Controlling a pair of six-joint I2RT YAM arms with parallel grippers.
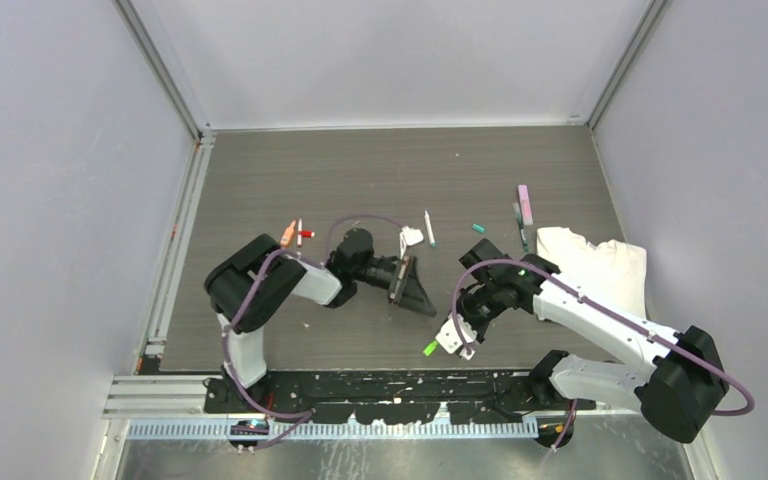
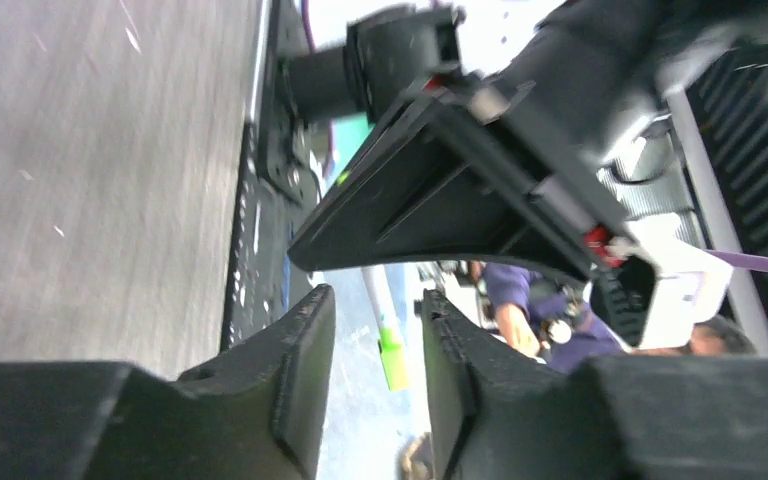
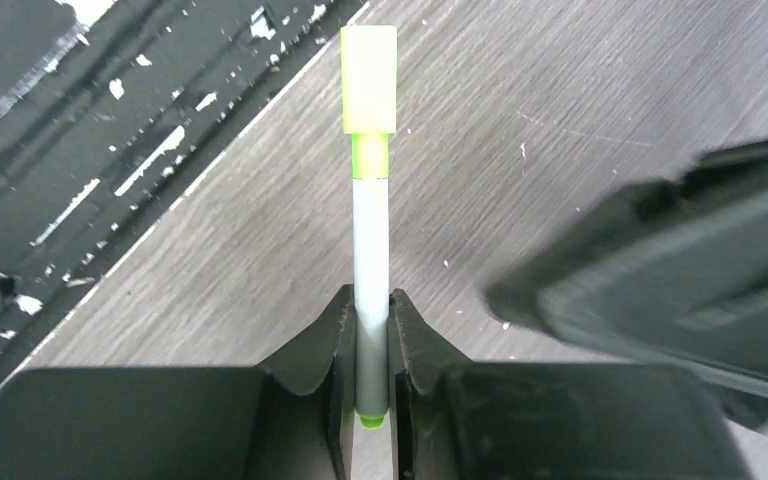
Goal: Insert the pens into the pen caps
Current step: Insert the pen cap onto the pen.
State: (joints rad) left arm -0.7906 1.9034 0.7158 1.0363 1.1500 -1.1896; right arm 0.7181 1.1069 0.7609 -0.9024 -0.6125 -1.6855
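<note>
My right gripper (image 3: 370,300) is shut on a white pen (image 3: 370,240). A bright green cap (image 3: 369,80) sits on the pen's far end, with a green collar showing below it. In the top view the right gripper (image 1: 457,338) holds this pen low near the table's front edge, the green cap (image 1: 430,348) pointing left. My left gripper (image 1: 418,290) is open and empty, just left of and above the right one. In the left wrist view the left gripper (image 2: 375,330) frames the capped pen (image 2: 390,350), apart from both fingers.
An orange marker (image 1: 289,233), a thin white pen (image 1: 299,232) and a red cap (image 1: 307,234) lie at back left. A white pen (image 1: 429,228), a teal piece (image 1: 478,228), a pink-purple marker (image 1: 525,204), a dark green pen (image 1: 519,222) and a white cloth (image 1: 595,262) lie further right.
</note>
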